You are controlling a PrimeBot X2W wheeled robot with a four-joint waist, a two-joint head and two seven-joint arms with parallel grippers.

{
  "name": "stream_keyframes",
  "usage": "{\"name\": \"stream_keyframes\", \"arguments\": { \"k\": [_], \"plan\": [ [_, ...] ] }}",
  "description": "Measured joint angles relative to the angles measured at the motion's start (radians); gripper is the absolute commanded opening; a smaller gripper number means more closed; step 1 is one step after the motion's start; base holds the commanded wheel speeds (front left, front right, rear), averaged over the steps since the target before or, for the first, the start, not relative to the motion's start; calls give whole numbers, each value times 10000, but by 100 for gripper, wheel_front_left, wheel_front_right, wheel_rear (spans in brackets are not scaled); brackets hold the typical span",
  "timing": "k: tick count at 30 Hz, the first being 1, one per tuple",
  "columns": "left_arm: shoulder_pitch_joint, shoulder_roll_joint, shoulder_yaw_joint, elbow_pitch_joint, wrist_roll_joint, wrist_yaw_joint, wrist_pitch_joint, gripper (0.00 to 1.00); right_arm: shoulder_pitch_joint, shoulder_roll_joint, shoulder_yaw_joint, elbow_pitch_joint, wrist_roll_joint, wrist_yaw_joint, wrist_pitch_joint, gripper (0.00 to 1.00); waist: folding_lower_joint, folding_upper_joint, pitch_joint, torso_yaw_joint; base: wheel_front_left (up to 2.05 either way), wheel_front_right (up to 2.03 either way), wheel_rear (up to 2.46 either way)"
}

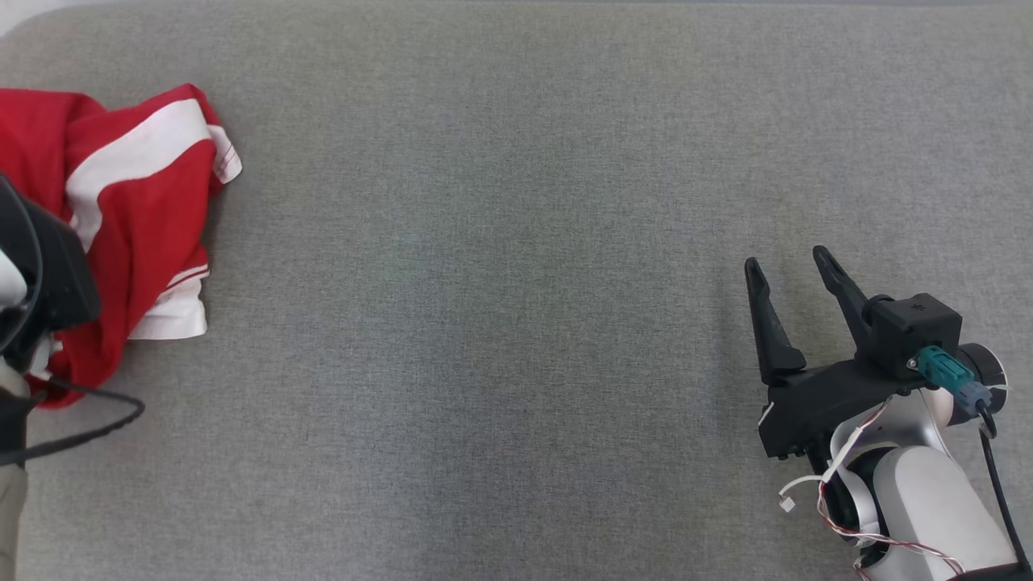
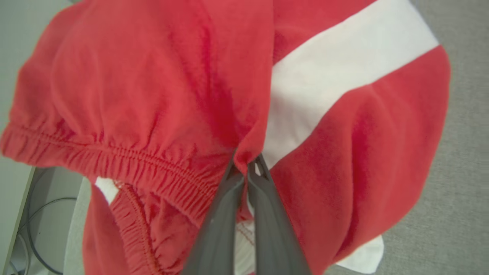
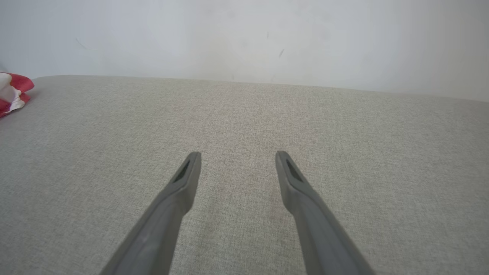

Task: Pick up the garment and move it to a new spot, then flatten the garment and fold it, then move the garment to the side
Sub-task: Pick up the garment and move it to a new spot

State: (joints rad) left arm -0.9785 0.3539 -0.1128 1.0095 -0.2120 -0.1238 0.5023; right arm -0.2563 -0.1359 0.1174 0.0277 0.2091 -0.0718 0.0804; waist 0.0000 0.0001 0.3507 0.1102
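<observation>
Head view takes in one grey fabric surface [image 1: 500,323] that runs edge to edge, with one garment [image 1: 137,218] bunched at about 9 o'clock against the left border. The garment is red, crossed by a broad white band [image 1: 137,153], with a white hem at its lower edge. Nothing lies on the cloth between the garment and the right gripper [image 1: 787,258], which sits well apart from it at 4 o'clock. That gripper's two dark fingers are spread, with nothing between them. On its housing sits one teal connector [image 1: 944,369], and thin red and white wires [image 1: 839,460] loop beside the pale forearm. At 8 o'clock one black cable [image 1: 105,424] curls across the surface just below the garment, under the dark bulk of the left arm, which covers part of the cloth.

Left wrist view shows the left gripper [image 2: 246,170] clenched on a pinched red fold of the garment, its two fingers pressed together with fabric between the tips. A gathered elastic waistband [image 2: 145,164] runs from 9 o'clock towards the fingers. The white band slants to 2 o'clock. Bare floor [image 2: 49,214] with a thin cord shows at 7 o'clock, past the edge of the surface.

Right wrist view has the two spread fingers over open grey cloth, one pale wall [image 3: 244,38] at 12 o'clock and a corner of the garment at 9 o'clock.
</observation>
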Motion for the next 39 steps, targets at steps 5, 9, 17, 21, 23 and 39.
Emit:
{"name": "stream_keyframes", "arguments": {
  "k": [5,9,17,21,23,39],
  "plan": [
    [-473,-153,2,84,-67,-6,-435,0,-58,31,56,286,2,2,-12,100,0,0,-130,71,0,0,0],
    [-958,-497,159,134,-451,-6,-752,0,-212,113,86,554,19,4,-105,100,0,0,-358,85,0,0,0],
    [-1217,-1390,-700,-389,-1095,-8,-1469,0,41,247,15,1189,261,13,-384,100,-1,-1,-1141,26,0,0,0],
    [-1170,-1593,-1406,-1039,-1471,-8,-1689,0,275,364,17,1425,376,13,-518,100,-1,-2,-1512,-72,0,0,0],
    [-1094,-1672,-1802,-1407,-1781,-8,-1789,0,275,418,21,1486,456,13,-591,100,-1,-2,-1676,-156,0,0,0],
    [1034,-2899,-5164,-5150,-3988,-8,-1873,0,1384,405,-533,1843,917,0,-1078,100,-1,-2,-2523,-1399,0,0,0]
  ]
}}
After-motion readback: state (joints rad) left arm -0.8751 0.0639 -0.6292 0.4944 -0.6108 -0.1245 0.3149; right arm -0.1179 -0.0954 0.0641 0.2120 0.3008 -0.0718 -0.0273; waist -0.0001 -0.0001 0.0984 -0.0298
